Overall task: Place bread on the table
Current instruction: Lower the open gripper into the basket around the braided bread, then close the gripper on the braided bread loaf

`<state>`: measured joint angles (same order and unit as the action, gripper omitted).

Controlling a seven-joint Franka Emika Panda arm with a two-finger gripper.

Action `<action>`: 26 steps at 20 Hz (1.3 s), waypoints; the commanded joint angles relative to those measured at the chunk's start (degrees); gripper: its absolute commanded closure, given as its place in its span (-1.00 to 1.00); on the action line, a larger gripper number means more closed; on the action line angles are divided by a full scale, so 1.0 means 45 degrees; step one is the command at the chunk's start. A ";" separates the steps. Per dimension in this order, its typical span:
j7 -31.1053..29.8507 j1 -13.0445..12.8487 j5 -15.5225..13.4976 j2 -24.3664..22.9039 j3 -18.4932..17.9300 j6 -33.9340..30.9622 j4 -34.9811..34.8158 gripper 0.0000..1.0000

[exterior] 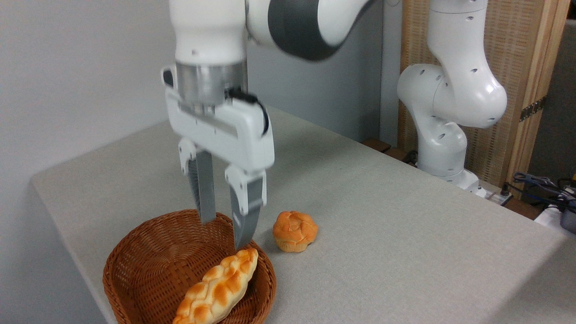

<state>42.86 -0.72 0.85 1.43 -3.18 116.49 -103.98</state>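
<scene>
My gripper (226, 234) hangs open and empty above the basket (148, 265). The bread (218, 288) looks light and soft; I would grasp its middle gently.

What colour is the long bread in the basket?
The bread is golden-orange with pale creases, braided; the fixed camera shows it.

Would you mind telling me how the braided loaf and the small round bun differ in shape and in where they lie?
The braided loaf is long and pointed; the round bun is short and domed. The loaf lies in the wicker basket, below the open gripper; the bun sits on the table beside the basket. Both have a golden-orange crust.
</scene>
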 commanded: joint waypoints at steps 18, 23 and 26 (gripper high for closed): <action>0.1100 -0.0074 0.0457 0.1597 0.0218 0.1907 -0.1308 1.00; 0.1119 -0.0074 0.0457 0.1597 0.0218 0.1888 -0.1289 1.00; 0.1080 -0.0074 0.0437 0.1577 0.0218 0.1868 -0.1289 1.00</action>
<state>47.01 -1.08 2.80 8.94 -2.02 124.68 -109.28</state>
